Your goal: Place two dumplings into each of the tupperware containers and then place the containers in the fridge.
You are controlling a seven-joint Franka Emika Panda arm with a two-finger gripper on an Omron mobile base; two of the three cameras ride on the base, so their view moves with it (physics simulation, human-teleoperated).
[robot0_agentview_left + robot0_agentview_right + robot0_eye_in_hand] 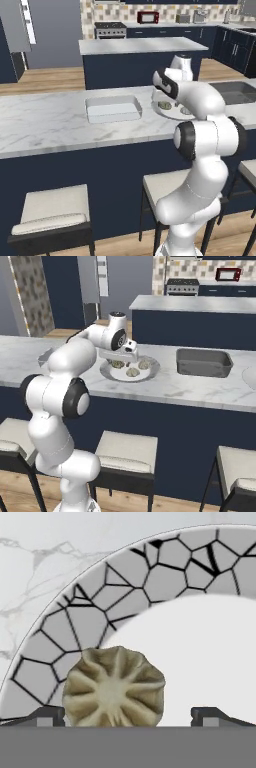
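Note:
A round plate on the marble counter holds three dumplings. My gripper hangs open just over the plate's left side. In the hand view a pleated beige dumpling lies between my gripper's two dark fingertips, nearer the left one, on the plate's crackle-patterned rim. One tupperware container, shallow and white, sits empty on the counter left of the plate. The arm hides most of the container in the right base view. The grey fridge stands far back on the left.
A second tupperware container, dark grey, sits on the counter right of the plate. Stools stand along the counter's near side. Behind the counter is a dark blue island, and beyond it a stove and a red microwave.

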